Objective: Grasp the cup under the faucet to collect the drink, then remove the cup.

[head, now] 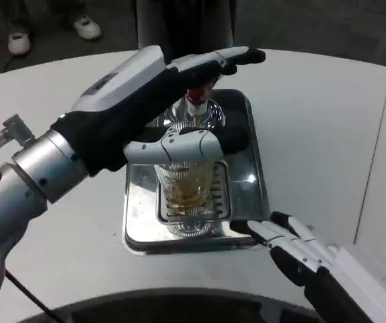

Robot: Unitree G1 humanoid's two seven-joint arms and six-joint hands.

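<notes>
A clear ribbed cup (187,185) with amber drink in it stands on the slotted grate of a shiny steel drip tray (250,168), under a chrome faucet (196,111) with a red part on it. My left hand (156,101) reaches in from the left over the cup. Its thumb (183,145) lies across the front of the cup near the rim, and its fingers (230,57) stretch over and past the faucet. The cup's back side is hidden. My right hand (294,245) lies by the tray's front right corner, fingers apart, holding nothing.
The tray sits in the middle of a round white table (314,114). The table's front edge curves just below the tray. At the far top, a person's legs and white shoes (85,27) stand on the dark floor.
</notes>
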